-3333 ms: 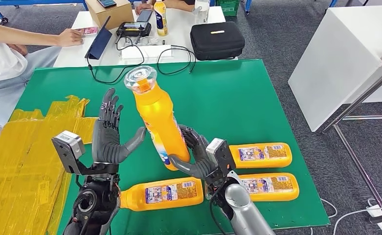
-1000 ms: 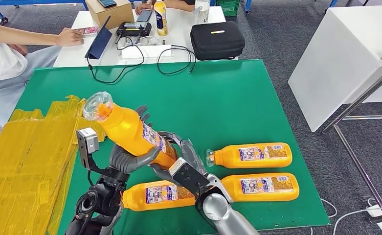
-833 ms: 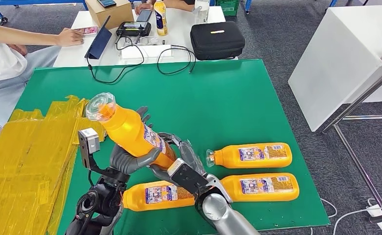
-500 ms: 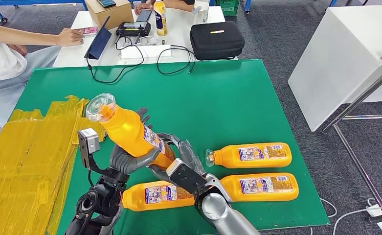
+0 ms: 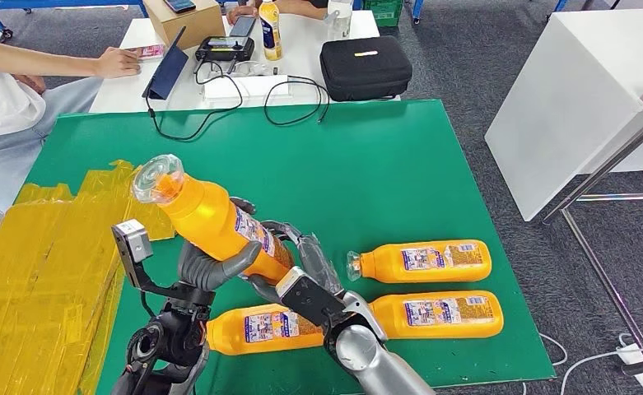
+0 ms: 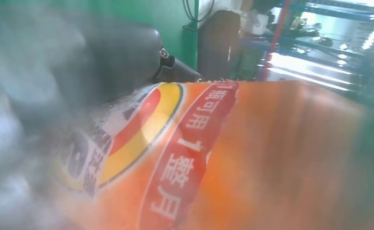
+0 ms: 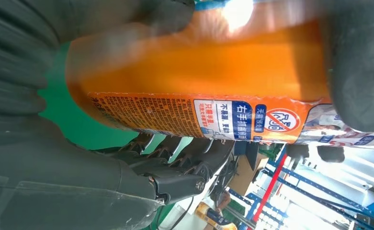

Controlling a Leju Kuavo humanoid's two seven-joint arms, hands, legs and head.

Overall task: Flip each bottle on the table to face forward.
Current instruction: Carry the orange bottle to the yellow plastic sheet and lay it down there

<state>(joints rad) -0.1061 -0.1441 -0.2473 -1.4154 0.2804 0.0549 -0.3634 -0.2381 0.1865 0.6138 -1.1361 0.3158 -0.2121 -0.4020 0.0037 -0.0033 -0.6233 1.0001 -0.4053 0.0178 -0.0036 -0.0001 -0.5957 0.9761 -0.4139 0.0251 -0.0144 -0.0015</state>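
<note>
An orange bottle (image 5: pixel 211 220) with a clear cap is held tilted above the green table (image 5: pixel 367 164), cap up and to the left. My left hand (image 5: pixel 207 265) grips its lower body from the left, and my right hand (image 5: pixel 289 255) holds its base from the right. Up close, the left wrist view has the bottle's label (image 6: pixel 175 158) and the right wrist view its orange body (image 7: pixel 199 81). Three more orange bottles lie on their sides: one under my hands (image 5: pixel 256 327) and two at the right (image 5: pixel 421 261) (image 5: pixel 441 313).
Yellow sheeting (image 5: pixel 46 247) covers the table's left part. A white desk (image 5: pixel 301 41) behind carries a black case (image 5: pixel 365 67), cables, a tablet and a small bottle (image 5: pixel 270 29). A person's arm (image 5: pixel 54 62) reaches in at the far left. A white table (image 5: pixel 581 90) stands to the right.
The bottle went from upright in my right hand to tilted left with both hands on it. Over the last second it shifted slightly further left with my left hand.
</note>
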